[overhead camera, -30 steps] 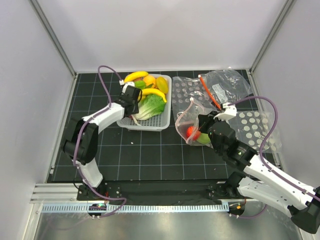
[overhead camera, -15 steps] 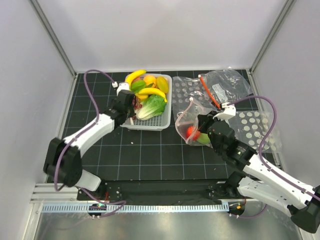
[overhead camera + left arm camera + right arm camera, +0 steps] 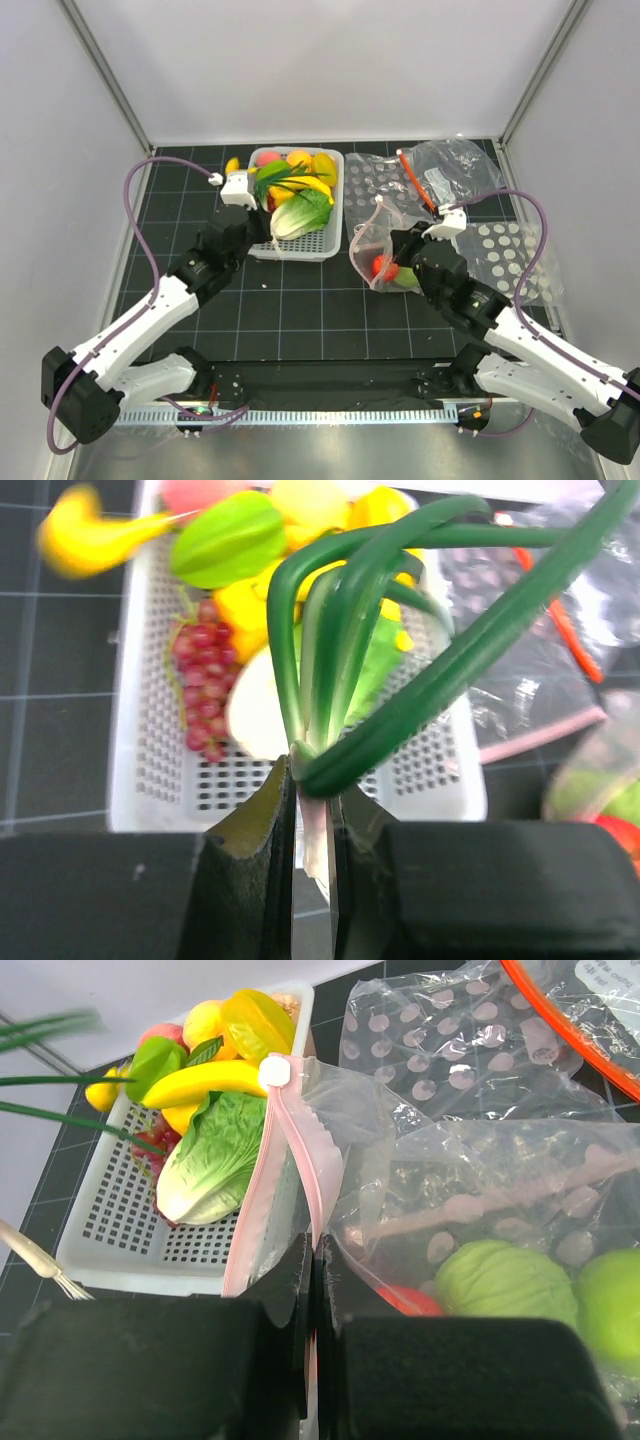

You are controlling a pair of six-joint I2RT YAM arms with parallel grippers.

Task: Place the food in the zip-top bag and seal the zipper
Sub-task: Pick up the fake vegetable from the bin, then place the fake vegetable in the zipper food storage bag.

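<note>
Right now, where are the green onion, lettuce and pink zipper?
green onion [image 3: 330, 680], left wrist view, on its green leaves.
lettuce [image 3: 215, 1150], right wrist view, middle of the leaf.
pink zipper [image 3: 305, 1155], right wrist view, strip below the slider.

Robotics lab, enclosed test cell.
White panel walls [image 3: 330, 70] on aluminium posts [image 3: 105, 70] box in a black gridded table [image 3: 300, 320]. Two white arms, left [image 3: 150, 320] and right [image 3: 520, 340], bolted along a metal rail [image 3: 110, 382] at the near edge, trailing purple cables [image 3: 129, 200].
</note>
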